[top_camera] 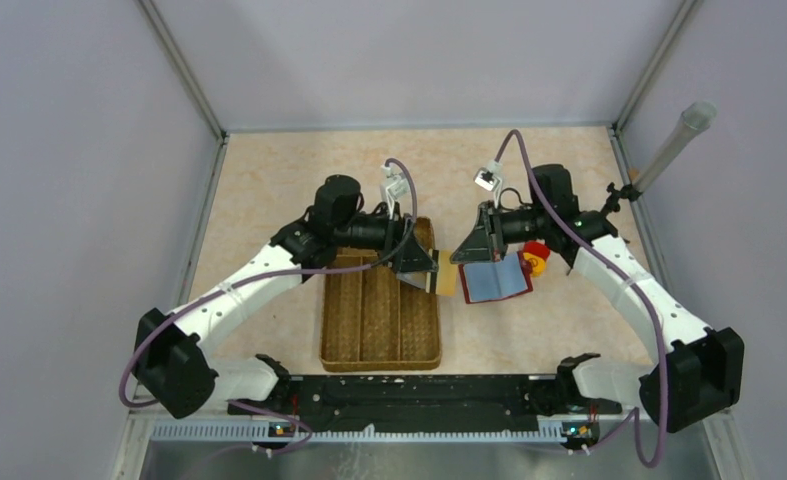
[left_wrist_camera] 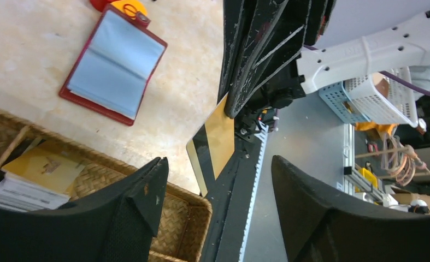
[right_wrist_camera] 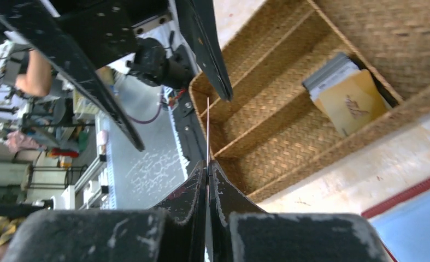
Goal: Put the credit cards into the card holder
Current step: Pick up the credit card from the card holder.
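The card holder (top_camera: 496,281) lies open on the table, dark red with pale blue slots up; it also shows in the left wrist view (left_wrist_camera: 114,65). My right gripper (top_camera: 466,252) is shut on a gold credit card with a black stripe (top_camera: 441,281), held between the tray and the card holder. That card shows face-on in the left wrist view (left_wrist_camera: 218,139) and edge-on in the right wrist view (right_wrist_camera: 207,128). My left gripper (top_camera: 416,265) is open, its jaws wide apart on either side of the card. More credit cards (right_wrist_camera: 346,95) lie stacked in the tray.
A brown woven divided tray (top_camera: 379,325) sits left of the card holder, holding the gold and grey card stack (left_wrist_camera: 35,174). A round yellow-and-red object (top_camera: 536,260) touches the card holder's far right corner. A grey tube (top_camera: 674,145) stands at the right wall.
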You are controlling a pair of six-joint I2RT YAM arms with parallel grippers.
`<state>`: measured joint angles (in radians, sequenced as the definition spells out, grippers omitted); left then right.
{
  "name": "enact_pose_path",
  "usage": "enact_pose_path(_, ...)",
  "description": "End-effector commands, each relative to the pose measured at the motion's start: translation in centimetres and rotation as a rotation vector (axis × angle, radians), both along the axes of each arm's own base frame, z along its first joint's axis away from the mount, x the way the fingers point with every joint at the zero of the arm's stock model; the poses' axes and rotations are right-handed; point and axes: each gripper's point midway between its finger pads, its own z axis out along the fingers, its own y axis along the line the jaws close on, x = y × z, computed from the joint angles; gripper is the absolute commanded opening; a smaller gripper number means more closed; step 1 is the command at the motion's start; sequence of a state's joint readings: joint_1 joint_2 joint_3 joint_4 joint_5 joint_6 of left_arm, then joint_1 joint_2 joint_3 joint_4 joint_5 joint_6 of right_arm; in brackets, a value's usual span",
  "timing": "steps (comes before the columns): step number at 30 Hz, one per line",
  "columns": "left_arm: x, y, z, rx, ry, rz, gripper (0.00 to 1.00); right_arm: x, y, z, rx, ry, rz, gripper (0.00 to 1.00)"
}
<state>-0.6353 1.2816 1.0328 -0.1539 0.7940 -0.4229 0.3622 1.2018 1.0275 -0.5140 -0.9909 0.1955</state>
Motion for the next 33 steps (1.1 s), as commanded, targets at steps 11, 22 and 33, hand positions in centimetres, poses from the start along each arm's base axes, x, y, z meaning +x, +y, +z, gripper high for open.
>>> enact_pose_path(11, -2.9, -1.3, 3.3, -0.124, -0.017, -0.184, 0.38, -1.9, 1.5, 4.9, 0.162, -0.116, 0.161, 0.0)
enact_pose_path(22, -2.7, -1.2, 3.6, -0.167, -0.046, -0.12, 0.0, -1.3, 1.6, 5.0, 0.167, -0.111, 0.1, 0.62)
enact_pose_path(33, -1.8, -0.1, 6.3, -0.369, -0.078, 0.079, 0.0, -3.8, 2.4, 4.4, 0.251, -0.058, 0.137, 0.54)
